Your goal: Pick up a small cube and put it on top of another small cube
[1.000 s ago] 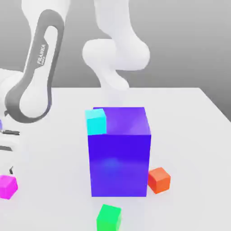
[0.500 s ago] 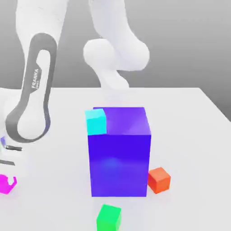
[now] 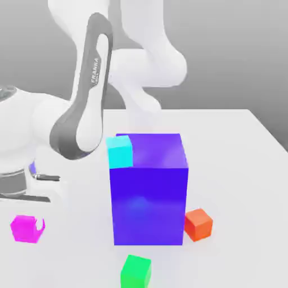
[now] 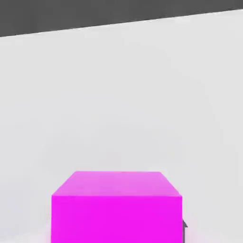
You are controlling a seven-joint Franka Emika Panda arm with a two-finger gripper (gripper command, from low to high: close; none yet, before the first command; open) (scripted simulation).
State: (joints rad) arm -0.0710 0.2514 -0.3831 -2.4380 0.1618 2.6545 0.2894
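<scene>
One Magenta Cube on the Move

Closed on the small magenta cube (image 3: 24,229), the gripper (image 3: 31,226) carries it rightward from the exterior view's left edge, compared with moments earlier. The cube sits between the fingertips, lower left of frame.

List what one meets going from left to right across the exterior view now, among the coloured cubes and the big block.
Magenta cube → cyan cube, overlapping the left edge of the big blue-purple block → green cube → orange cube.

Magenta-pink cube (image 4: 116,209) before pale tabletop (image 4: 118,104)
</scene>
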